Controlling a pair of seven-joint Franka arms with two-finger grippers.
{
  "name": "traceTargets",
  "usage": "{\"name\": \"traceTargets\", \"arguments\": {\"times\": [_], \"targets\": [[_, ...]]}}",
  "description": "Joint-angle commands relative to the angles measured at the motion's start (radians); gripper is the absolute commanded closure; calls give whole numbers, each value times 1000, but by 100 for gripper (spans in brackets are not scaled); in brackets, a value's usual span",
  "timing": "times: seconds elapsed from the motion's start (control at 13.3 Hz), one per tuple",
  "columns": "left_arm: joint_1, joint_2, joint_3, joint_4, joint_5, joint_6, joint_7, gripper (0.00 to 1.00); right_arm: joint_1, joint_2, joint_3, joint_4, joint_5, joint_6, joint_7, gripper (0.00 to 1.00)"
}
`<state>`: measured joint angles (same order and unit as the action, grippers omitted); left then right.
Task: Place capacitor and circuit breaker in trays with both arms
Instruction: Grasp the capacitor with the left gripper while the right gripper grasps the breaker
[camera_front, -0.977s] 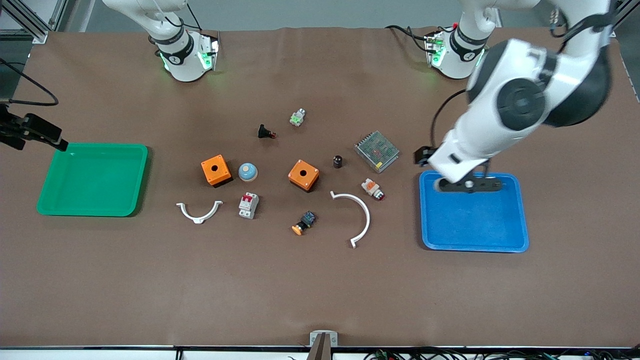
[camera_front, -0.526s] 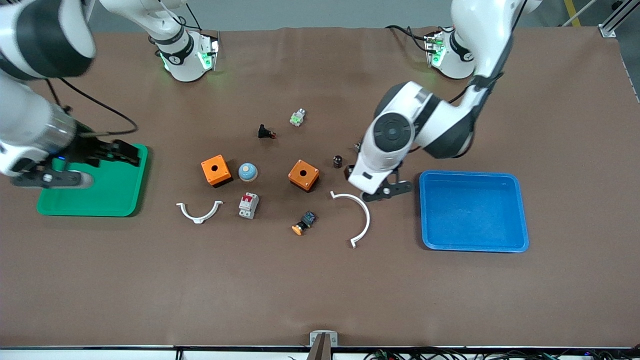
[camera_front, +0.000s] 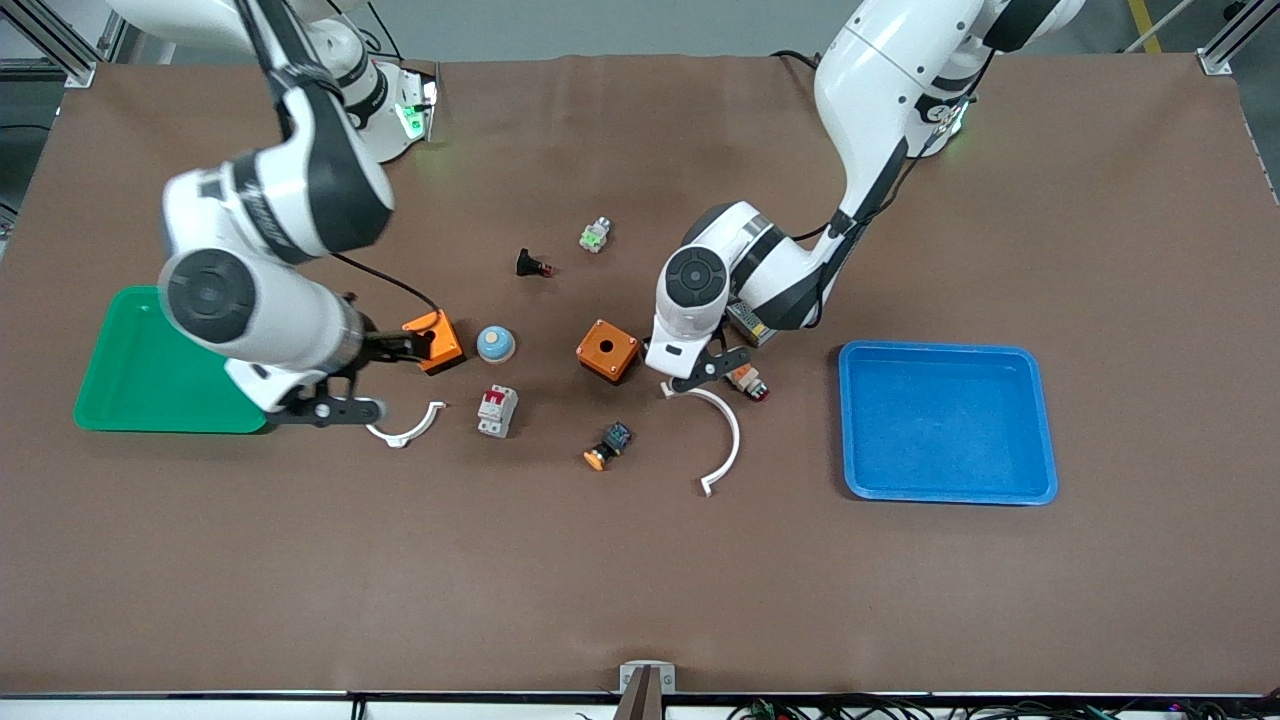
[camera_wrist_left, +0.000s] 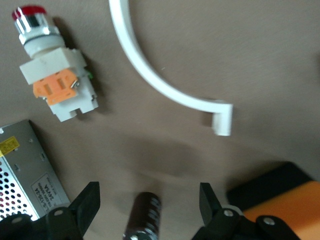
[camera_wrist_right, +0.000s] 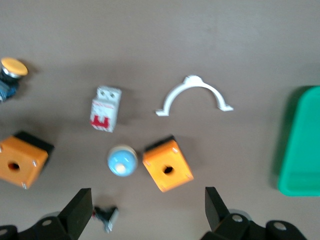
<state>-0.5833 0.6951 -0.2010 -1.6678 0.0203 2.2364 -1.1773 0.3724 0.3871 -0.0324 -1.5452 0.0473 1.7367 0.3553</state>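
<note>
Here, one capacitor (camera_wrist_left: 144, 217) between left claw's (camera_wrist_left: 147, 210) spread fingers, one circuit breaker (camera_front: 497, 410), right claw (camera_wrist_right: 147, 210) released, two orange boxes (camera_front: 606, 350).

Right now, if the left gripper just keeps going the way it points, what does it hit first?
Probably the capacitor: in the left wrist view it lies on the table between the open jaws of the left gripper, with the orange box just beside one jaw. How much height remains is unclear.
</note>
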Motion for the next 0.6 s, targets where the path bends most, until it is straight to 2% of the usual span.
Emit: {"name": "traceTargets", "arguments": {"times": [0.0, 0.15, 0.3, 0.53], "targets": [[-12, -42, 6, -62, 23, 12, -36, 14, 43, -4, -6, -117, 67, 154, 88, 1], [-27, -35, 5, -63, 23, 12, -74, 17, 57, 15, -7, -171, 141, 257, 105, 1], [-35, -32, 5, -69, 23, 14, -84, 21, 66, 56, -6, -202, 143, 348, 119, 1], [-35, -35, 0, -84, 23, 20, -93, 28, 66, 104, -8, -200, 144, 392, 151, 1]]}}
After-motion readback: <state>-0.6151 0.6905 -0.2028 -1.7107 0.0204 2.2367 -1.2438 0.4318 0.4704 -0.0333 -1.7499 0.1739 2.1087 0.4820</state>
